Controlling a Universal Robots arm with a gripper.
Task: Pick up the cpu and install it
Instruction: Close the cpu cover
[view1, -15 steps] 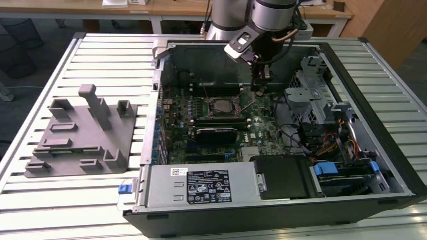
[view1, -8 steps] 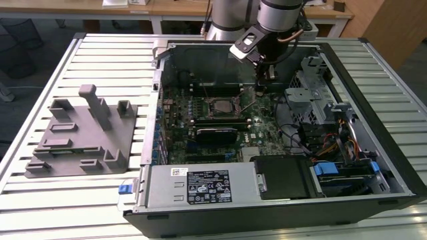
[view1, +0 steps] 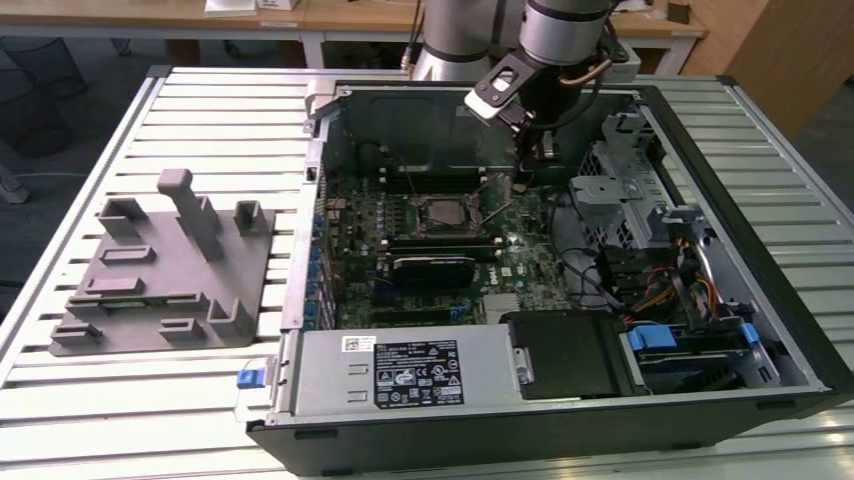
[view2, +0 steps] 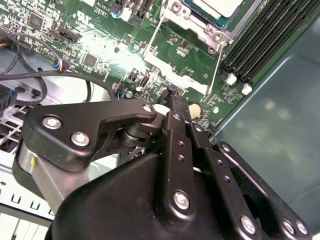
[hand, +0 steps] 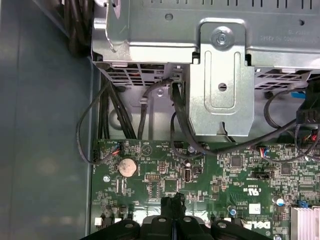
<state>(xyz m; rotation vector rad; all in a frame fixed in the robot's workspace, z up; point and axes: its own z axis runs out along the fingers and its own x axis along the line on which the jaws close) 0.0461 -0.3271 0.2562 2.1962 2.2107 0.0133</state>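
Claw (view2: 172, 100) pressed together, nothing seen between tips. It hangs low over motherboard (hand: 220, 175), just beside socket (view2: 200, 30), on socket's side toward drive cage (view1: 627, 170).

Cpu (view2: 215, 6) lies inside socket, silvery top under metal frame. Tray (view1: 147, 270) sits well apart from socket, outside case on tabletop (view1: 200, 100).

Judged step: install, late stage, pick-up apparently over. Thin lever wire (view2: 216, 65) beside socket looks unlatched. Next move likely calls for fine, gentle tip contact clear of cables.
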